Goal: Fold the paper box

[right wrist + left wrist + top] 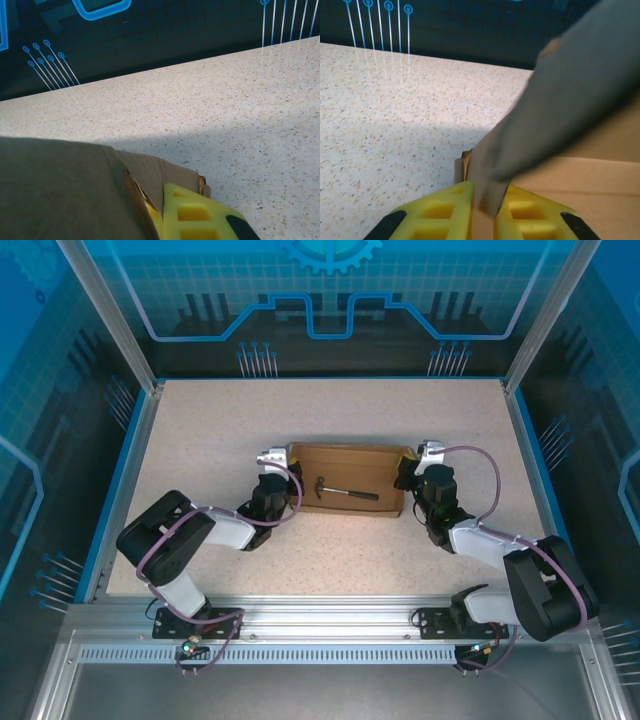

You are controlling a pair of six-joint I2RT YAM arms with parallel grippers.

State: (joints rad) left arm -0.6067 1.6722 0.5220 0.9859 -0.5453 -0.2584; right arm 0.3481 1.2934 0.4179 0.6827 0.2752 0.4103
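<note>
Pinches paper box right end wall, hammer inside, in right claw, left claw opening to let go of left wall; risks walls springing flat if right pinch slackens.

Paper box: plain brown cardboard, no print. The flap betw. the left gripper fingers looks grey-brown in shade. Fingers yellow, w/ black patches at outer sides. Right gripper finger same yellow, black patch. Table beyond fingers is beige w/ fine dark speckle, blue rim. Hammer: silver shaft w/ black grip, dark grey metal head. Arms black & white, cables purple. Walls dark blue w/ cyan circuit lines.
</note>
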